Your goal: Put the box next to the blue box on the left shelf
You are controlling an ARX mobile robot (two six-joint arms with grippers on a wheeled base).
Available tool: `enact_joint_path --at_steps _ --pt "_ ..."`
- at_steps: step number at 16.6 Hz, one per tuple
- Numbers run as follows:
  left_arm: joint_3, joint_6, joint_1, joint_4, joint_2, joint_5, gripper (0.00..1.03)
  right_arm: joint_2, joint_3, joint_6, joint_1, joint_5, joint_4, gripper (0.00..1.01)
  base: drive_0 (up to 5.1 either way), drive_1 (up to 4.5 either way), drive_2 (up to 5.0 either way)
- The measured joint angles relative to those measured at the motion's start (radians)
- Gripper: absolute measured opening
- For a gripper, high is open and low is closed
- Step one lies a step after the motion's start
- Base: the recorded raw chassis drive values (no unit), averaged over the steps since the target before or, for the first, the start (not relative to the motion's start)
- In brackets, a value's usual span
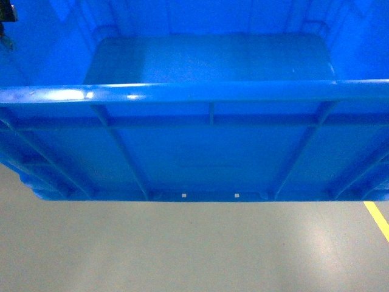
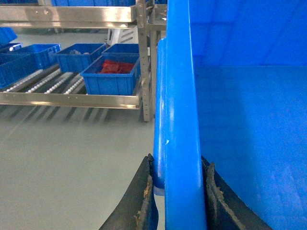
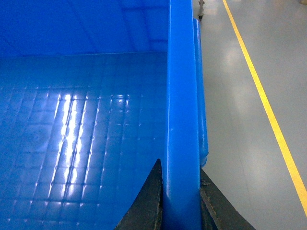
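Observation:
The box [image 1: 194, 152] is a large empty blue plastic crate held up above the grey floor, and it fills the upper head view. My left gripper [image 2: 178, 161] is shut on the box's left rim [image 2: 180, 96], one finger on each side of the wall. My right gripper [image 3: 181, 166] is shut on the right rim [image 3: 182, 96] in the same way. To the left in the left wrist view a metal shelf [image 2: 72, 99] carries several smaller blue boxes. The nearest blue box [image 2: 112, 76] holds red parts. I cannot tell which of them the task means.
An upper shelf level [image 2: 67, 17] and an upright post [image 2: 144, 57] stand near the crate's left side. Roller tracks [image 2: 43, 81] run along the shelf. A yellow floor line [image 3: 259, 96] passes on the right, also seen as the yellow line [image 1: 377, 219] in the head view.

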Motion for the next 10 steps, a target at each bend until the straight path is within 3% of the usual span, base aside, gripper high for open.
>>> enact_joint_path --at_steps 10 --pt "0.000 0.000 0.002 0.003 0.000 0.001 0.19 0.000 0.000 0.000 0.000 0.000 0.003 0.09 0.0 4.31 -4.3"
